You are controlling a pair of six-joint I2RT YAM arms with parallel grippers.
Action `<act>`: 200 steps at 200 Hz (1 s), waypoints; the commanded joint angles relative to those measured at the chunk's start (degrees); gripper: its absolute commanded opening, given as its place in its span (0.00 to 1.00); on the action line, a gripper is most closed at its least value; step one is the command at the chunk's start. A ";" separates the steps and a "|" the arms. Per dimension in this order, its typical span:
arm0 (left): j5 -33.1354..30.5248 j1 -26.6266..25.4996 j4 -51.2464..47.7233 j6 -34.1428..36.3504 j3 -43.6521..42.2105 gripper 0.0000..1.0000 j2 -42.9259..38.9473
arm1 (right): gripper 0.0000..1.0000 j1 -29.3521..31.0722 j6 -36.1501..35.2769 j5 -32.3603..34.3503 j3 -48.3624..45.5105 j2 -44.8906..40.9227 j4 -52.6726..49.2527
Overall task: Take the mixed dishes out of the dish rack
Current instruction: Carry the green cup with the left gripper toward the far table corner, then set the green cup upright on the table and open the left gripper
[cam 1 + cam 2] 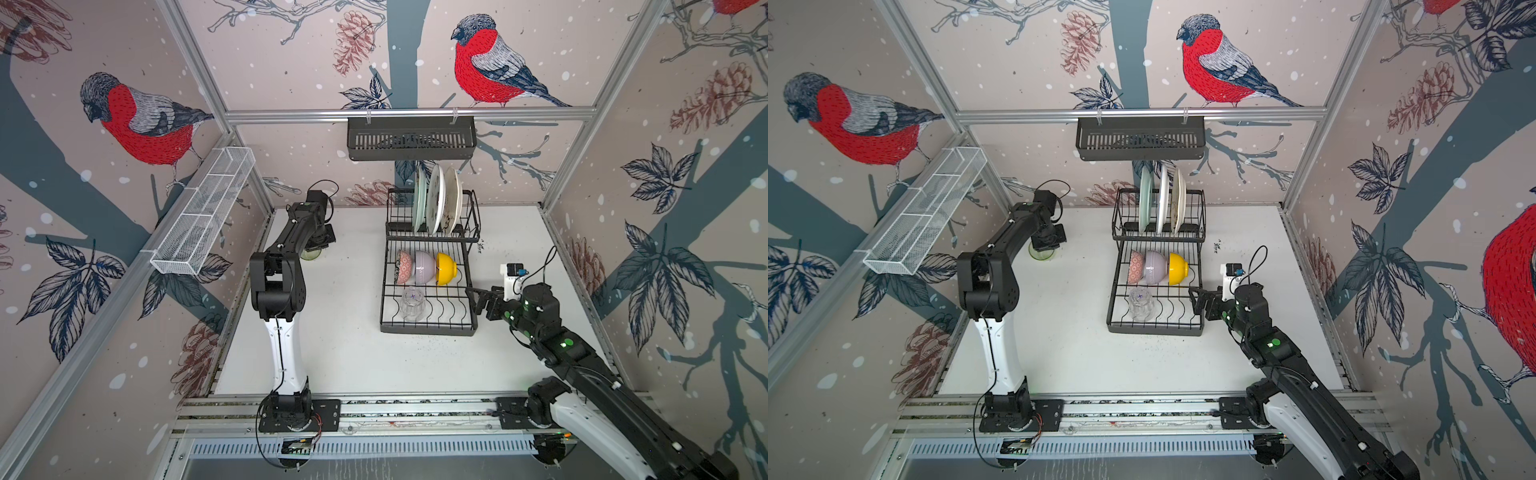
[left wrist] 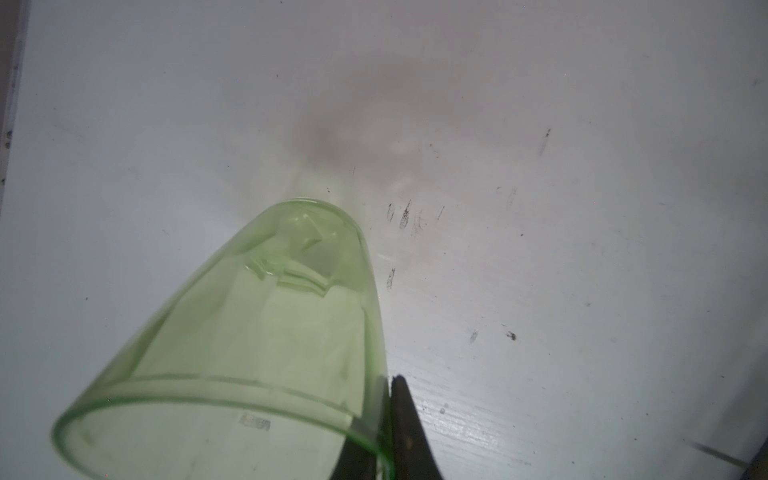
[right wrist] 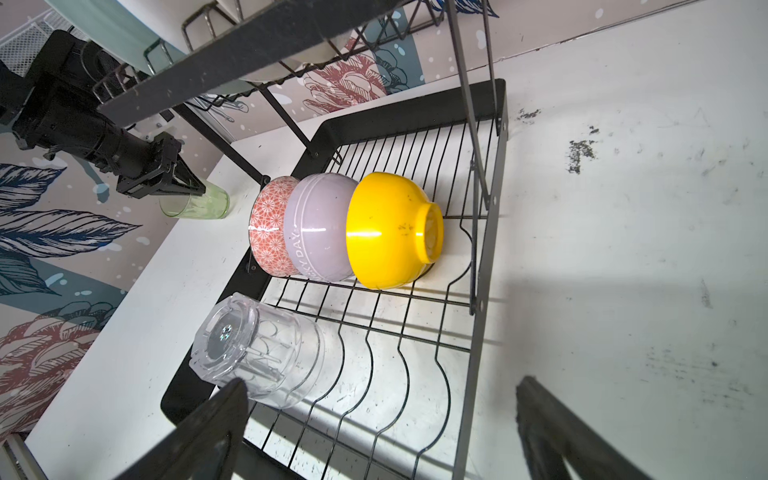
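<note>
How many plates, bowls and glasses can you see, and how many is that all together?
Plates: 3, pale green plate, white patterned plate, cream plate.
Bowls: 3, pink bowl, lilac bowl, yellow bowl.
Glasses: 2, clear glass in the dish rack, green glass outside it, pinched at the rim by the left gripper.
Total: 8

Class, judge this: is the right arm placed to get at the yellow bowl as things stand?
Probably yes: the right gripper hangs open beside the dish rack, and the yellow bowl sits at the row's near end, nothing between.
</note>
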 commanded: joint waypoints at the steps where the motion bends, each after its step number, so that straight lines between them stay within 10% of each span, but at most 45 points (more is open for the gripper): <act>1: 0.31 0.32 -4.20 2.40 1.89 0.00 1.37 | 1.00 -0.69 -0.26 -0.19 0.41 0.60 -0.30; 26: 0.42 0.71 -4.96 3.32 2.80 0.00 2.04 | 1.00 -1.34 0.34 -2.56 0.50 2.09 -0.05; 43: 0.48 1.05 -5.07 3.72 3.38 0.36 2.17 | 1.00 -1.45 0.61 -3.85 0.41 2.81 0.38; 64: 0.10 1.41 -5.96 4.36 5.50 0.39 2.70 | 1.00 -1.41 1.15 -4.49 0.16 3.25 1.01; 111: -1.47 1.47 -5.65 5.63 8.13 0.80 1.64 | 1.00 -1.43 1.98 -5.11 0.41 3.87 1.88; 200: 7.27 1.44 3.22 7.90 -1.46 0.97 -9.55 | 1.00 -1.40 5.87 -3.46 1.88 7.92 2.69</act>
